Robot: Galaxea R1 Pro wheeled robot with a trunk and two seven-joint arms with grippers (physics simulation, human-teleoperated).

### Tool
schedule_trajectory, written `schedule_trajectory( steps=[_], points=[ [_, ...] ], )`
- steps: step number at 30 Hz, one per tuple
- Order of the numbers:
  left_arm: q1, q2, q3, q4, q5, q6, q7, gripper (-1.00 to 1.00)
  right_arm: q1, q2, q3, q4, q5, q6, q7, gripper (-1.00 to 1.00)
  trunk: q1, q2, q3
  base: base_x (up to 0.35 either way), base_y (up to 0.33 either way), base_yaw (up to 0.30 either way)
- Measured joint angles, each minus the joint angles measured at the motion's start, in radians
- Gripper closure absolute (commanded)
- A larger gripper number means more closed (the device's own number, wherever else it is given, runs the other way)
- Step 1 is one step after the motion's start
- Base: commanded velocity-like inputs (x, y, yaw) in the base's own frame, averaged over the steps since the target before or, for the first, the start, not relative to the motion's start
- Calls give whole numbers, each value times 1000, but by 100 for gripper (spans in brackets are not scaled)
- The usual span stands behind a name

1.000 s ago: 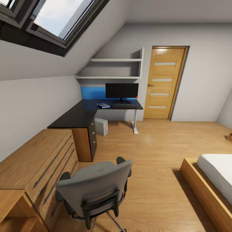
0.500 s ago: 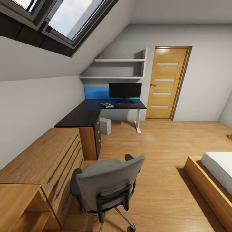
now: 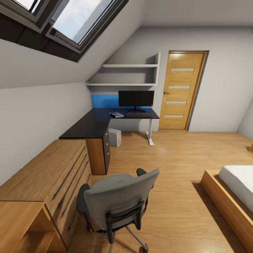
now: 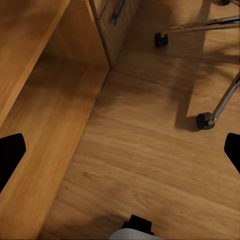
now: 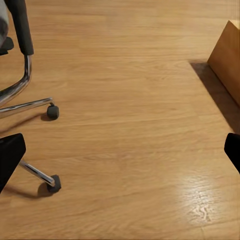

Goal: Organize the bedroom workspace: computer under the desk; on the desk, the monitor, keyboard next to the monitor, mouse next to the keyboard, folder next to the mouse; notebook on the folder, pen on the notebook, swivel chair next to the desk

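**Chair parked mid-floor, desk at the far wall**

The swivel chair (image 3: 117,203) stands in the near foreground with its back to the camera, well apart from the desk (image 3: 105,121), which runs along the left wall and turns under the shelves (image 3: 128,74). On the desk sit the monitor (image 3: 136,98), the keyboard (image 3: 137,114) just in front of it, and the folder (image 3: 117,115) beside the keyboard with something small on top, too small to make out. The computer (image 3: 115,137) stands on the floor under the desk.

A wide strip of bare wood floor (image 3: 175,165) lies open between the chair and the bed (image 3: 233,196) at the right, reaching the door (image 3: 179,91). At the left, the wooden drawer unit (image 3: 45,179) crowds the chair's side.

Both wrist views look down at floor. The left gripper (image 4: 120,152) shows dark fingertips (image 4: 10,155) at opposite edges, spread wide, over a chair caster (image 4: 205,120). The right gripper (image 5: 120,150) is likewise wide, empty.
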Motion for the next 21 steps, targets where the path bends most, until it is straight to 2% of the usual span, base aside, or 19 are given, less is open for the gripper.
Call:
schedule_trajectory(
  steps=[6,11,16,21],
  points=[
    [0,0,0,0,0,0,0,-100,0,0,0,0,0,0,0,-100,0,0,3,0,31,-172],
    [0,0,-1,0,0,0,0,-100,0,0,0,-1,0,1,0,-100,0,0,7,0,185,-178],
    [0,0,-2,0,0,0,0,-100,0,1,-1,-1,-1,1,0,-100,0,0,8,0,198,-73],
    [0,-1,-2,0,-1,0,0,-100,0,0,0,1,-1,-6,-1,-100,0,0,8,0,64,-22]
  ],
)
